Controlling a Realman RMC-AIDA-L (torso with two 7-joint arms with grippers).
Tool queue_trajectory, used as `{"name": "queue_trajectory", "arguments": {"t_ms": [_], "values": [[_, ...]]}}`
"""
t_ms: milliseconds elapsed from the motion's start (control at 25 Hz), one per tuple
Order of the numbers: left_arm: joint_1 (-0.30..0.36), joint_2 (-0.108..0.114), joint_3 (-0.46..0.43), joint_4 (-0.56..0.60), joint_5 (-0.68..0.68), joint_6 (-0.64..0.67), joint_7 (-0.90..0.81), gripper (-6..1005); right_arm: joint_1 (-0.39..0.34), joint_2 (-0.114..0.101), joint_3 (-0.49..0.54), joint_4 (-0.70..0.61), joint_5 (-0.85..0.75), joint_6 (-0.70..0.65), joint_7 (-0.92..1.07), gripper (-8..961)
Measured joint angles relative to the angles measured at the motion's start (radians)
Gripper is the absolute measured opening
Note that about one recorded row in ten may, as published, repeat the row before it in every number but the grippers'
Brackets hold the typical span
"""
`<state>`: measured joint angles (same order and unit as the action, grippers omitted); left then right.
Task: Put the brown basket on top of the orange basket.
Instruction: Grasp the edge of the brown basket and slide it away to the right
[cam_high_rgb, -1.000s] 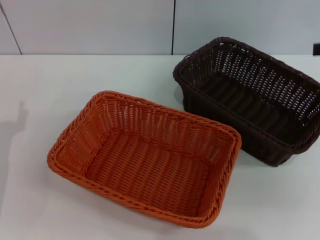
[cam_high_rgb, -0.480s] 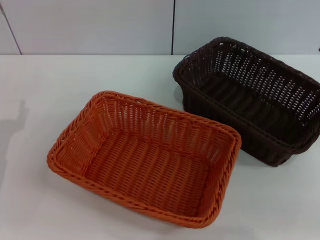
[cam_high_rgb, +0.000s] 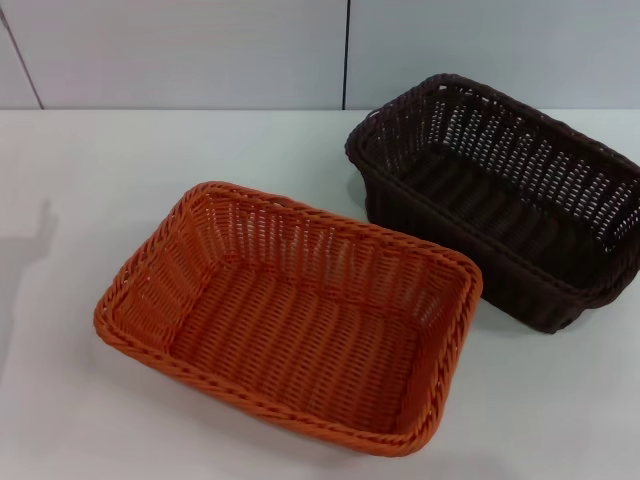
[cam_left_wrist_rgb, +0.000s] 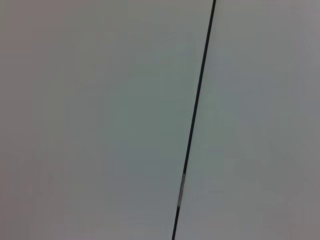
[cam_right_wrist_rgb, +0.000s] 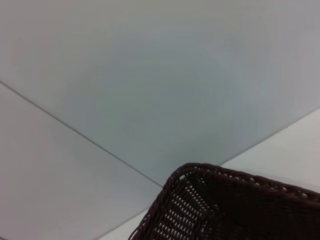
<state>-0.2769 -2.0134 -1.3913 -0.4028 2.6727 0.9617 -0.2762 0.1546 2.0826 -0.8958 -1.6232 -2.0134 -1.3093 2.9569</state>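
The orange basket (cam_high_rgb: 290, 315) stands upright on the white table (cam_high_rgb: 120, 150), near the front and a little left of centre. Behind it to the right, also upright, is the brown basket (cam_high_rgb: 500, 195), its near long side almost touching the orange one's far right corner. Both baskets are empty. One corner of the brown basket (cam_right_wrist_rgb: 230, 205) shows in the right wrist view, close below the camera. Neither gripper shows in any view.
A pale panelled wall (cam_high_rgb: 180, 50) with a dark vertical seam (cam_high_rgb: 346, 55) runs along the table's far edge. The left wrist view holds only the wall and its seam (cam_left_wrist_rgb: 192, 130). A faint shadow (cam_high_rgb: 40, 230) lies on the table's left side.
A small dark shape at the head view's right edge, beside the brown basket, has slid out of view. The baskets have not moved.
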Motion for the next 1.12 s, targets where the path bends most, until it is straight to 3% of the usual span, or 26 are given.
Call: {"name": "queue_trajectory", "arguments": {"t_ms": [320, 1120], "values": [[-0.003, -0.002, 0.0, 0.001, -0.001, -0.01, 0.0, 764, -0.092, 0.003, -0.026, 0.031, 0.057, 0.013, -0.018, 702], [0.007, -0.002, 0.003, -0.005, -0.001, -0.014, -0.001, 765, -0.162, 0.004, -0.024, 0.174, 0.196, 0.037, -0.09, 702]]}}
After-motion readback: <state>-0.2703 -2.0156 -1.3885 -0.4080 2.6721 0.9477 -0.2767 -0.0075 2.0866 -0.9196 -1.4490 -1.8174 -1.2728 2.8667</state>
